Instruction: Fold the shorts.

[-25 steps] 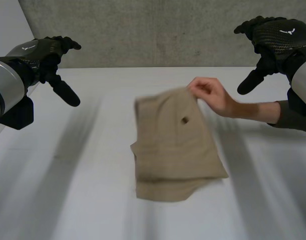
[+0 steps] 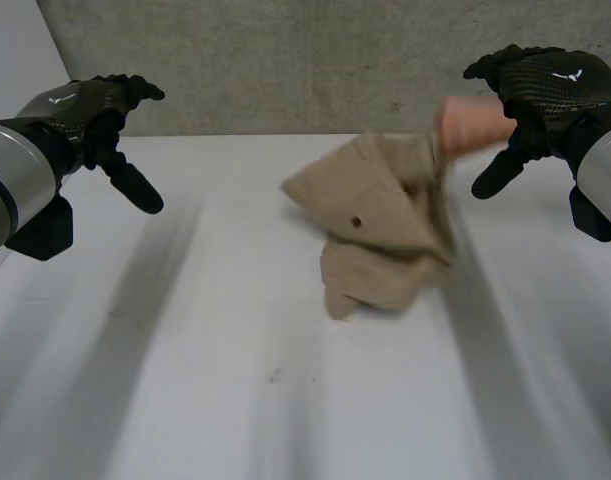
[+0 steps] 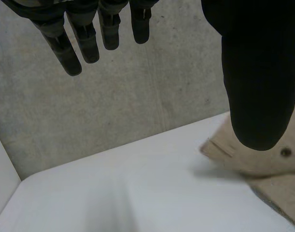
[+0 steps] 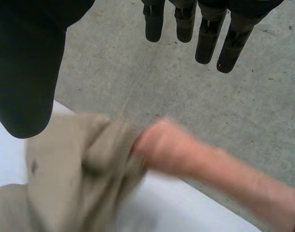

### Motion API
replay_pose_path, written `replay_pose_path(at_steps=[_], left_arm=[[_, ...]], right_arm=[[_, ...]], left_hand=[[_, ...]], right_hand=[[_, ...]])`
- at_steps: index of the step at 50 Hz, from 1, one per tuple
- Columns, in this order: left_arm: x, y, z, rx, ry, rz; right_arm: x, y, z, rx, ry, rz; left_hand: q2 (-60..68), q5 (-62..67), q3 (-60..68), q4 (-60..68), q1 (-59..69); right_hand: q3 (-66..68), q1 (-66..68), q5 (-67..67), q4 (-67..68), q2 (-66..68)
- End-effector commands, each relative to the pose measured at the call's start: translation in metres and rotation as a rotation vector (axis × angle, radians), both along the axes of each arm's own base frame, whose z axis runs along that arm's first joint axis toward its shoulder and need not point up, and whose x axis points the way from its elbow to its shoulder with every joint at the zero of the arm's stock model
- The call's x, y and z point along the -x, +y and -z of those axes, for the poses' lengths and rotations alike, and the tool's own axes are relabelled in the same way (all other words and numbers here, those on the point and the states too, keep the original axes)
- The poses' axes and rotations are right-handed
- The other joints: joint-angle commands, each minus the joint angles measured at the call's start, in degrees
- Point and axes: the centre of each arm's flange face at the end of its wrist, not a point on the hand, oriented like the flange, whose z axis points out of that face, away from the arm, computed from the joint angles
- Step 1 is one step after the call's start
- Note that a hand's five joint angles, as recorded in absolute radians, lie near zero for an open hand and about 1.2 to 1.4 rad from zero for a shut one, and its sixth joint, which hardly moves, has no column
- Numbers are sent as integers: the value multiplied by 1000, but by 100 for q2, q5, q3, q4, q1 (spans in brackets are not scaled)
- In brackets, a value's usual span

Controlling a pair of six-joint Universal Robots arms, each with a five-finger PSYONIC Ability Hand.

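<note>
Your shorts sit crumpled in the middle of the bench, one edge lifted by a person's hand. Your left hand and right hand hover wide apart, fingers loose, holding nothing. No fold made yet, I'd say: everything's left.

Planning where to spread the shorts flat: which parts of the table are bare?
The table is bare along its near side, in front of the shorts, and between the shorts and the open left hand. The far right is crowded: a person's hand grips the shorts beside the open right hand.
</note>
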Motion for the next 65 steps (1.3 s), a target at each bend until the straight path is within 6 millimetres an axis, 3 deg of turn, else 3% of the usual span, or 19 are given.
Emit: replay_pose_path(at_steps=[1,50,57,65], left_arm=[[0,-2,-1,17,7,0],[3,-5,5,43,15,3],[3,-6,7,38,15,1],[5,-9,12,41,16,3]], right_arm=[[0,0,0,1,-2,1],[1,-1,-1,31,-6,3],[-3,-5,5,29,1,-7],[-11,-19,39,-76,8,-31]], left_hand=[[-47,-267,-221,-167,74],[-47,-267,-221,-167,74],[-47,-267,-221,-167,74],[-47,-267,-221,-167,74]], right_hand=[[-231,204,-367,-358,33],[-231,204,-367,-358,33],[-231,204,-367,-358,33],[-231,204,-367,-358,33]])
